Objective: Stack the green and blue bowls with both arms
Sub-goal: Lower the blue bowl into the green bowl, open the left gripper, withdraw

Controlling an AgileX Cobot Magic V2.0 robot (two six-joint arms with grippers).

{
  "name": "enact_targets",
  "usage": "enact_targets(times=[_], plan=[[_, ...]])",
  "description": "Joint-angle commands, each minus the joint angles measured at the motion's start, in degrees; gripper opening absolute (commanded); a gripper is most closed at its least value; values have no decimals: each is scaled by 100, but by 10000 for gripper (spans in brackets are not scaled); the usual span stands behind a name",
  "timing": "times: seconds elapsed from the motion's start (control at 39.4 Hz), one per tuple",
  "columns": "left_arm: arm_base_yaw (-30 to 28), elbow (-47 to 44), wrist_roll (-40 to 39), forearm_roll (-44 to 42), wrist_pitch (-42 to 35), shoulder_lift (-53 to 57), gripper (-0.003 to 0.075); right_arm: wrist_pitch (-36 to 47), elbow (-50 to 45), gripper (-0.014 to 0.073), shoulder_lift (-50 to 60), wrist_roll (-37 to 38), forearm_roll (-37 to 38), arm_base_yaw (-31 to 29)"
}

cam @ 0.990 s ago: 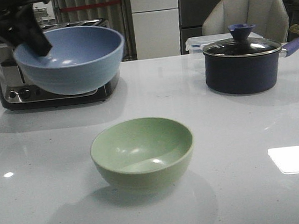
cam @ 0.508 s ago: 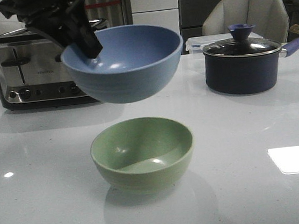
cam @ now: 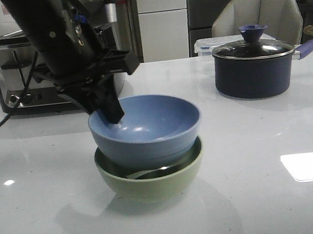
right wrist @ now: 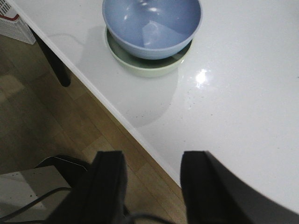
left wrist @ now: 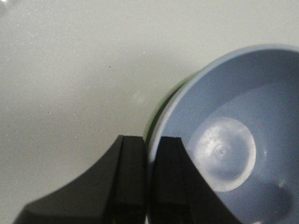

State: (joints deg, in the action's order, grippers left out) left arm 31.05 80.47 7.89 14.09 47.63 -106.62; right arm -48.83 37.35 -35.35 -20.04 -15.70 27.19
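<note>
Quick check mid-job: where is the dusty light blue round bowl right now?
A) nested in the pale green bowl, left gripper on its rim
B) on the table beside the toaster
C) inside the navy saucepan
A: the dusty light blue round bowl sits inside the pale green bowl, and the left gripper pinches its rim.

Blue bowl (cam: 145,130) nested, slightly tilted, inside green bowl (cam: 152,180).

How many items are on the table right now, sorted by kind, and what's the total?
Bowls: 2, blue bowl nested in green bowl
Saucepans: 1, navy lidded saucepan
Toasters: 1, toaster
Clear lidded containers: 1, container behind the saucepan
Total: 5
</note>
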Motion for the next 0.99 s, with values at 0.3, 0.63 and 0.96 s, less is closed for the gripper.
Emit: enact_targets(times=[0.3,0.63,0.96], plan=[[27,178,-6,206,-179,43,104,304,158,402,-1,-64,-47,-1],[27,178,150,206,2,54,372,304,158,402,-1,-64,-47,-1],[27,385,318,196,117,634,490,304,158,402,-1,-64,-47,-1]])
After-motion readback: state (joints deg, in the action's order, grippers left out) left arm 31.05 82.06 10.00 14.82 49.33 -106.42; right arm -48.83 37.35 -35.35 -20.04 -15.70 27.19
